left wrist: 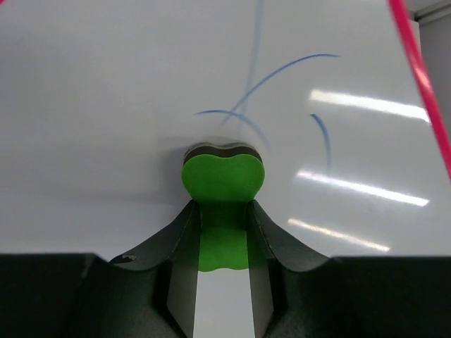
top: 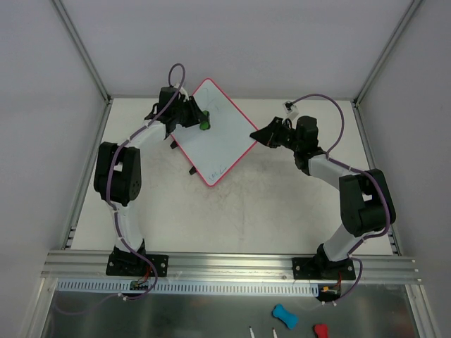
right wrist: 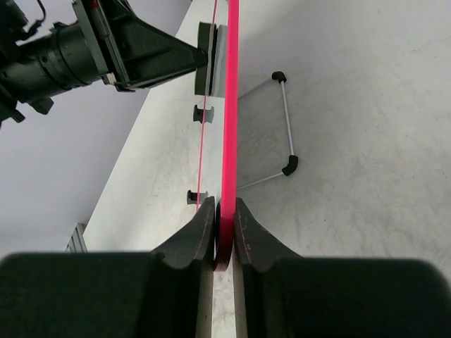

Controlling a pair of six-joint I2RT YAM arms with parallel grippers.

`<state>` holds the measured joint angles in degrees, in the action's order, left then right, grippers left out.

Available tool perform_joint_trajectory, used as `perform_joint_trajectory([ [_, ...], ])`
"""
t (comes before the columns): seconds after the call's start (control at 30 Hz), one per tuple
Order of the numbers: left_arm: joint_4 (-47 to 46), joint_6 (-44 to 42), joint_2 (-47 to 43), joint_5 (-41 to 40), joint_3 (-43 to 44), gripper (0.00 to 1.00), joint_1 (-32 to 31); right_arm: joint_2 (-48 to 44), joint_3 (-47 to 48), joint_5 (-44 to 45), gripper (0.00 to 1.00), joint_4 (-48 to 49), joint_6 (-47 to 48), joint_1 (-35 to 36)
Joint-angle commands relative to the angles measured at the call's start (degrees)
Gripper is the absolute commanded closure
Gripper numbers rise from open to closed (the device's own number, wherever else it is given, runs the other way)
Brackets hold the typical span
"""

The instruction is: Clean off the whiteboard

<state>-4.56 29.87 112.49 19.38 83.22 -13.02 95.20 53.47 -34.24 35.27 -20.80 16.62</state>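
Green eraser [left wrist: 223, 179] against whiteboard [top: 225, 144], wire stand [right wrist: 287, 127] behind

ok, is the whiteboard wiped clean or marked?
Marked: thin blue strokes show on the whiteboard just ahead of the green eraser gripped by the left hand.

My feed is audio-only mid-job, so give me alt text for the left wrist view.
The left gripper is shut on a green bone-shaped eraser, whose dark pad appears pressed to the whiteboard just below several thin blue pen strokes not yet wiped. The board's red rim runs down the right edge, with glare stripes beside it.
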Motion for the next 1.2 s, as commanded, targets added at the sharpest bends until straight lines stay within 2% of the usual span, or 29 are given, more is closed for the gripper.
perform_joint_trajectory([
  [0.0, 4.0, -5.6, 3.4, 3.0, 6.0, 1.00, -4.8, -0.3, 0.9, -2.9, 1.00, -0.6, 4.6, 1.6],
  [0.23, 7.5, -14.1, 5.0, 1.5, 11.5, 1.00, -10.4, 0.1, 1.1, -3.0, 1.00, -0.5, 4.5, 1.7],
  [0.4, 10.9, -15.3, 7.3, 0.1, 16.6, 1.00, -10.2, 0.1, 1.1, -3.0, 1.00, -0.6, 4.7, 1.6],
  [0.57, 16.8, -11.1, 13.4, -0.3, 23.6, 1.00, -6.2, 0.0, 1.1, -3.0, 1.00, -0.6, 4.5, 1.6],
  [0.8, 16.9, -4.0, 14.3, -1.3, 18.7, 1.00, 0.6, 0.0, 1.1, -3.0, 1.00, -0.6, 4.6, 1.7],
  [1.0, 16.9, -2.7, 11.5, -3.7, 12.5, 1.00, 3.9, 0.0, 1.1, -3.0, 1.00, -0.5, 4.5, 1.6],
  [1.17, 16.3, -2.0, 12.1, -1.4, 12.4, 1.00, 5.2, -0.1, 1.1, -3.0, 1.00, -0.5, 4.5, 1.6],
])
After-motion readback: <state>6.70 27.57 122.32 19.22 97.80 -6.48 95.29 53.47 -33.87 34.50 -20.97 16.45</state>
